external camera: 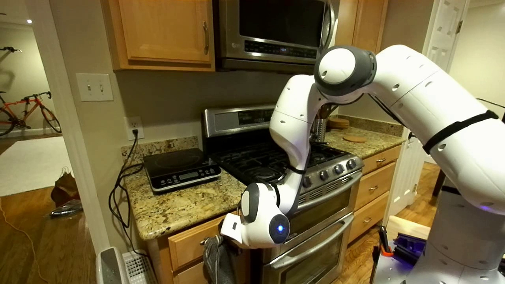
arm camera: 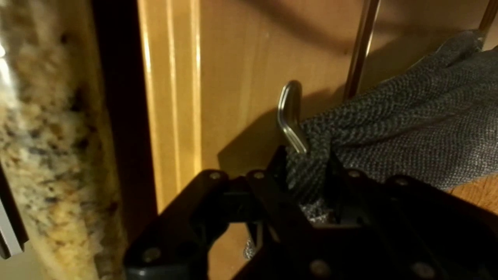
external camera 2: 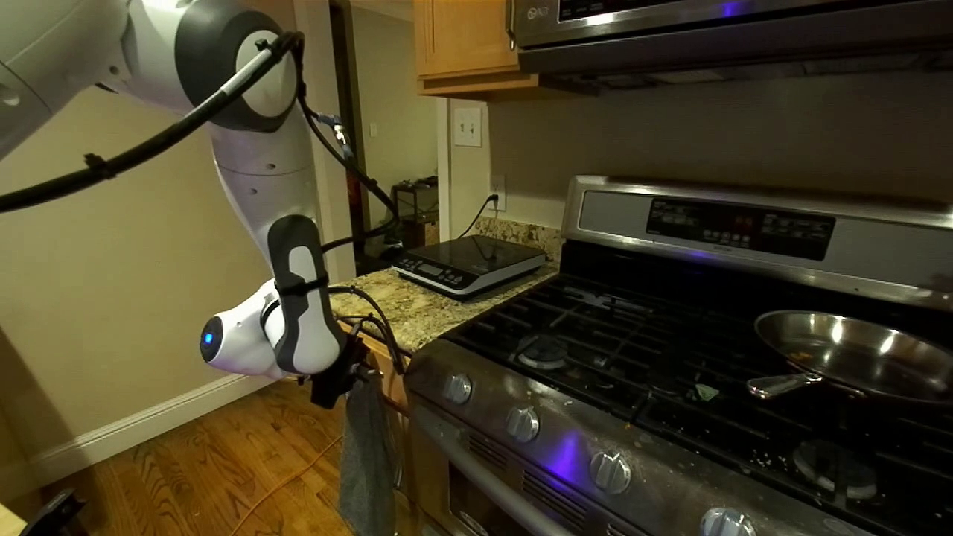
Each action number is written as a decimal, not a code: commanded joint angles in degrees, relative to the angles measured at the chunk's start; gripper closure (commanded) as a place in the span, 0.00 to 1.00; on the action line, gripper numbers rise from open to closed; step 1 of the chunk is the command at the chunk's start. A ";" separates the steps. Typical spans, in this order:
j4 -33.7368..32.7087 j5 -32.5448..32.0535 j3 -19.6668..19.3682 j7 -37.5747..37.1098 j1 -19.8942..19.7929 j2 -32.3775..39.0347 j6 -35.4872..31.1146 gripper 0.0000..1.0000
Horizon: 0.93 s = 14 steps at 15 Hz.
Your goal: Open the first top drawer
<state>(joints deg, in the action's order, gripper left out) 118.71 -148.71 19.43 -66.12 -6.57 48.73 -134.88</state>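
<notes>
You've got the claw (arm camera: 306,165) pinching the grey towel (arm camera: 412,120), cloth bunched btwn its two fingers, right at the metal handle (arm camera: 290,112). Can't tell if the handle's in your grip too, b/c the cloth covers one end of it. The first top drawer (external camera: 188,245) is directly in front of your claw & its front looks closed. Rest of the towel hangs below the claw, partly over the next drawer down (arm camera: 408,35). Speckled counter (external camera: 189,209) is just above the claw, w/ the portable cooktop (external camera: 177,165) on it, farther back. Steel range (external camera 2: 625,357) stands beside your claw; the skillet (external camera 2: 871,357) on it is well apart from you.
</notes>
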 commanded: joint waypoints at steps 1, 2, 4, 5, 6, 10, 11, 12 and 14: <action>-0.36 0.26 -0.89 -0.50 1.00 -0.13 -0.42 0.78; -0.47 0.26 -0.92 -0.50 1.01 -0.07 -0.42 0.78; 0.36 0.48 -0.82 -0.82 1.07 -0.58 0.09 0.92; 1.19 0.54 -0.57 -1.47 1.02 -1.01 0.45 0.92; 2.85 0.63 -0.14 -2.21 1.10 -1.81 0.99 0.92; 6.56 0.43 0.78 -3.97 1.69 -3.01 2.43 0.92; 7.44 0.17 1.07 -4.43 1.80 -3.32 2.48 0.92; 8.07 0.03 1.36 -5.03 1.81 -3.48 2.67 0.92; 9.99 -0.16 1.85 -6.03 2.19 -3.97 3.77 0.92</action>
<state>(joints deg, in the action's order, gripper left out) 119.46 -148.57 19.73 -67.85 -6.22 48.92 -132.58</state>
